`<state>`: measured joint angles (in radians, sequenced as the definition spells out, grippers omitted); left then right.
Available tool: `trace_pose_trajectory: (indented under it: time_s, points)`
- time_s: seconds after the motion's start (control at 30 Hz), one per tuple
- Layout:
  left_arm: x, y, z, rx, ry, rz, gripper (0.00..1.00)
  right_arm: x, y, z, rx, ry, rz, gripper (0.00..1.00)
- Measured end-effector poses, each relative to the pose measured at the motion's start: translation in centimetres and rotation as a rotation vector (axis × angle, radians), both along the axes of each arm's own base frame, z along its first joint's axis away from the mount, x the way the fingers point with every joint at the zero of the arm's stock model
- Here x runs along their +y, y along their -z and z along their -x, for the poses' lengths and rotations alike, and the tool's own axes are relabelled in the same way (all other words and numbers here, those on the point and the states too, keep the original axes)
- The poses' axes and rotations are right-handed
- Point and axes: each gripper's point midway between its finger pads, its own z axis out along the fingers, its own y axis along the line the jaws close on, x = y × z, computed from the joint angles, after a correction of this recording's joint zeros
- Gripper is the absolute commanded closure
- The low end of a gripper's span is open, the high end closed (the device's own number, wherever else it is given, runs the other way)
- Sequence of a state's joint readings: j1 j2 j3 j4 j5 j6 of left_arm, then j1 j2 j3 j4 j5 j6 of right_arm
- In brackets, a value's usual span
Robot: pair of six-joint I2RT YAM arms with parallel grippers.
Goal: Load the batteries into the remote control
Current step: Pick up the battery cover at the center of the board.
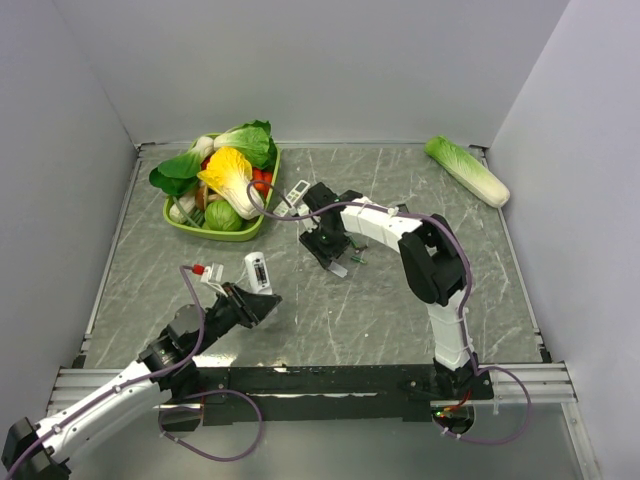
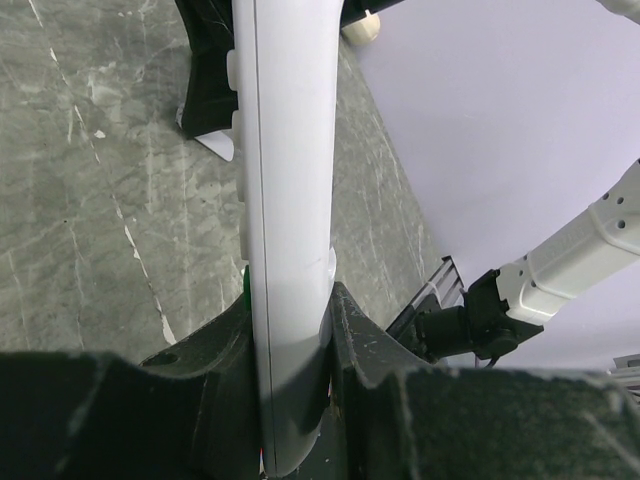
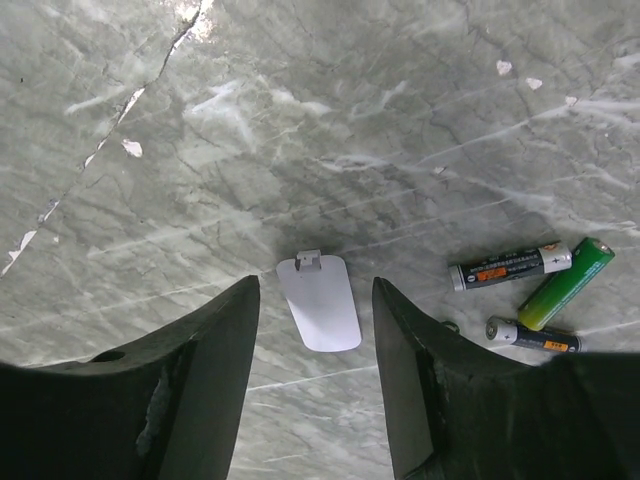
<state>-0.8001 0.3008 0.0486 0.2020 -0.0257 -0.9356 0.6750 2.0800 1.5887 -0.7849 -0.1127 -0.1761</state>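
While clamped edge-on between the fingers of the left gripper (image 1: 262, 300), the remote control (image 2: 285, 150) sits well left of the battery cover (image 3: 320, 302). Right gripper (image 3: 315, 288): jaws apart, empty, hovering w/ cover seen between its fingers. Three batteries (image 3: 510, 266) lie on the marble table (image 3: 300, 120) just right of cover, close together; one green, two dark.
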Motion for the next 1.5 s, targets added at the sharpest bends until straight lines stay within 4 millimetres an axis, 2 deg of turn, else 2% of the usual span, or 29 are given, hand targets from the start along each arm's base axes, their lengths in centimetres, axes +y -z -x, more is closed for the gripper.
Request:
trace_pose_trajectory:
  time_s: [0.27,0.47,0.6,0.73,1.0,1.13,1.2,1.3,1.5]
  points:
    - [-0.1,0.2,0.0,0.005,0.003,-0.005,0.99,0.0,1.3,0.2,0.004,-0.01,0.044,0.5]
    - [-0.1,0.0,0.0,-0.001,0.003,0.001,0.99,0.2,1.3,0.0,-0.007,-0.013,0.051,0.51]
    - [-0.1,-0.3,0.0,-0.008,0.003,0.009,0.99,0.2,1.3,0.0,-0.011,-0.015,0.057,0.57]
    - [-0.1,-0.3,0.0,-0.009,0.003,0.009,0.99,0.2,1.3,0.0,-0.016,-0.017,0.059,0.67]
    - [-0.1,-0.5,0.0,-0.014,0.004,0.015,0.99,0.2,1.2,0.1,-0.032,-0.015,0.04,0.73]
    - [-0.3,-0.7,0.0,-0.02,0.012,0.021,0.99,-0.1,0.9,0.9,-0.035,-0.006,0.031,0.74]
    - [-0.4,-0.8,0.0,-0.025,0.015,0.02,0.99,-0.2,0.1,1.4,-0.046,0.004,0.017,0.74]
    - [-0.5,-1.0,0.0,-0.047,0.023,0.017,0.99,0.0,-2.4,1.8,-0.087,0.022,-0.039,0.76]
    - [-0.6,-1.7,-0.2,-0.118,0.03,-0.004,0.99,2.1,-9.6,1.8,-0.259,0.056,-0.209,0.75]
